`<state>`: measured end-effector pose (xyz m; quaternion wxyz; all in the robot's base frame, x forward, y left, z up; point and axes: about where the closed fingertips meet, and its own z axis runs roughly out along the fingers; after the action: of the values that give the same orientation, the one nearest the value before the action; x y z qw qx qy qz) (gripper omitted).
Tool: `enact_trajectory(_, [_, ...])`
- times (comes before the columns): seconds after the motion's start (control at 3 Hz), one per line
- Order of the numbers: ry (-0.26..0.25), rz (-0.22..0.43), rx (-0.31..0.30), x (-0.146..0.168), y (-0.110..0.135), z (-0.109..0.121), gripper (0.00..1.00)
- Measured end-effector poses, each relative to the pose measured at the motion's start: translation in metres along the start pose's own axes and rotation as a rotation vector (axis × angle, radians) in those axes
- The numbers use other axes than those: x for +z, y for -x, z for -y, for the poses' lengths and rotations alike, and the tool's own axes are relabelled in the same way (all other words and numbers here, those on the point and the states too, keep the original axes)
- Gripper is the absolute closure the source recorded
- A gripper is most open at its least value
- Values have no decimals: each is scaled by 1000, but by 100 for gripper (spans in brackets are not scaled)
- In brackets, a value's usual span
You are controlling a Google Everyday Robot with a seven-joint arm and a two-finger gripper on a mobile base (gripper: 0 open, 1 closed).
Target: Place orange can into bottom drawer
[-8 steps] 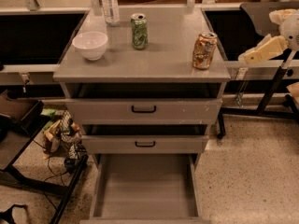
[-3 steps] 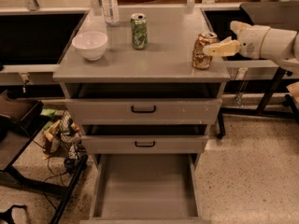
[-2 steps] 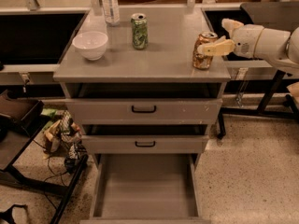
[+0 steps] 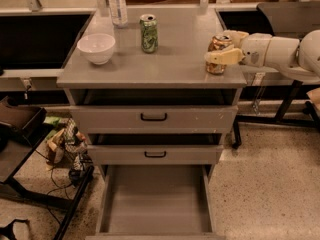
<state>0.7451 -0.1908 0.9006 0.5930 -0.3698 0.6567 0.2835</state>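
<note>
The orange can (image 4: 216,67) stands upright on the grey cabinet top (image 4: 175,59) near its right edge. My gripper (image 4: 219,47) reaches in from the right at can height. It is open, with one pale finger (image 4: 222,57) across the can's front and the other behind its top. The bottom drawer (image 4: 107,204) is pulled out at floor level, a plain grey tray with nothing in it. The two upper drawers with black handles are nearly closed.
A green patterned can (image 4: 148,33), a white bowl (image 4: 96,47) and a clear bottle (image 4: 117,5) stand on the cabinet top. Black tables flank the cabinet. Cables and clutter (image 4: 67,144) lie on the floor at the left.
My gripper has come in from the right and moved left, and its fingers now straddle the orange can. The can and drawers have not moved.
</note>
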Motion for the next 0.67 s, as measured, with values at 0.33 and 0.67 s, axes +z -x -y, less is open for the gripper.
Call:
enact_trajectory(0.33, [0,0,0,0,0,0,42])
enact_trajectory(0.67, [1,0,0,0,0,0,66])
